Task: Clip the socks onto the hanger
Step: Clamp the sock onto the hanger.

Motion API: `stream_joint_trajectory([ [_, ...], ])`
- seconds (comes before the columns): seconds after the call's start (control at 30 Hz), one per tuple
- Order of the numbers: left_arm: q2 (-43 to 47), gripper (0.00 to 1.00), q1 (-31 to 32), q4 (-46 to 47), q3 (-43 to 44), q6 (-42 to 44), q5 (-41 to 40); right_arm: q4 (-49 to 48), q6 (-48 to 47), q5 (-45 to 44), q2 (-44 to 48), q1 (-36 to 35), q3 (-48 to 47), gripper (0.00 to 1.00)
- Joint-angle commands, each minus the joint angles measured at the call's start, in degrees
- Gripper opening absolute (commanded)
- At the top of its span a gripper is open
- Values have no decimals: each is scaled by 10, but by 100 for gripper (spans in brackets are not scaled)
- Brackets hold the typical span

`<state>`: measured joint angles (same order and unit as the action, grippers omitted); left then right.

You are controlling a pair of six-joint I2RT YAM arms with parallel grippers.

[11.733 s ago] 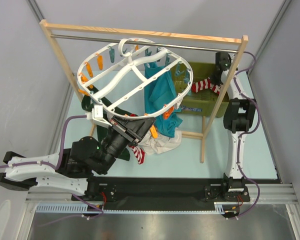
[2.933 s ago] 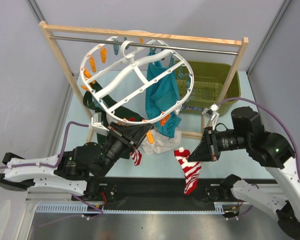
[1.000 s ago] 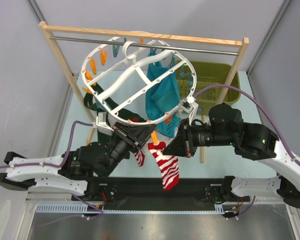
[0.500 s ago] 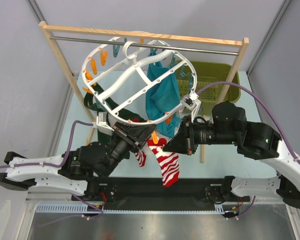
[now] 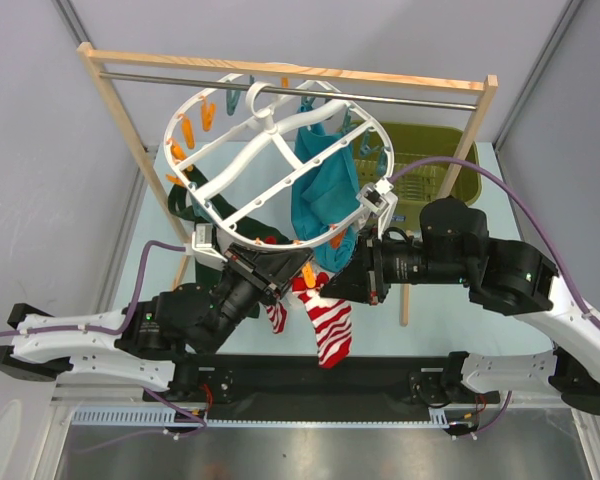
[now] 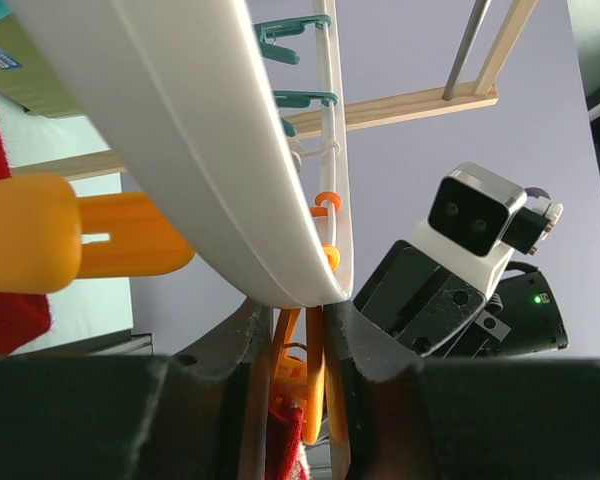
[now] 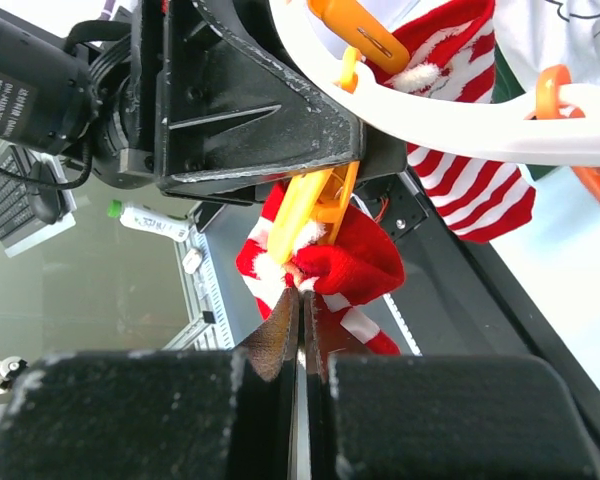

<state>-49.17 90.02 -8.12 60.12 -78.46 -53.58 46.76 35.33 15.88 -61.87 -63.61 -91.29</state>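
**Entry: sock-clipping station. All positions are taken from the hanger.**

1. hanger [image 5: 263,122]. It hooks over the rod of the wooden rack [image 5: 280,72], so its rim hangs free for me to work beneath.
2. left gripper [image 6: 298,400]. It sits under the hanger's near rim, fingers squeezed on the orange clip [image 7: 310,205]. I judge this is to spread the clip's mouth.
3. right gripper [image 7: 300,318]. It is just right of that clip, fingers pressed together on the red cuff of the held sock [image 5: 328,325]. The cuff meets the clip's tips and the foot dangles below the rim. I cannot tell whether the cuff sits between the tips.
4. second sock [image 7: 460,170]. It hangs from the near rim and looks already clipped.
5. teal garment [image 5: 325,185]. It hangs from the hanger's right half.
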Motion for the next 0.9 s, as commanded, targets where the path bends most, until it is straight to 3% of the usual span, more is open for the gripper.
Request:
stream_joint_trajectory([
  [0.0,-2,0,5,-42,0,-1,20,-36,-4,-2,10,4,-24,0],
  [0.23,3,31,4,-27,-14,-7,23,-40,-3,5,10,6,-12,0],
  [0.3,4,34,5,-26,-17,-7,23,-42,-5,3,11,7,-6,0],
  [0.53,7,59,5,-30,-18,-13,21,-55,-7,21,3,17,-3,0],
  [0.73,13,73,5,-45,-23,-30,22,-44,-16,22,7,35,15,0],
  [0.87,26,76,5,-31,-34,-6,37,-17,-32,-6,11,46,18,5],
])
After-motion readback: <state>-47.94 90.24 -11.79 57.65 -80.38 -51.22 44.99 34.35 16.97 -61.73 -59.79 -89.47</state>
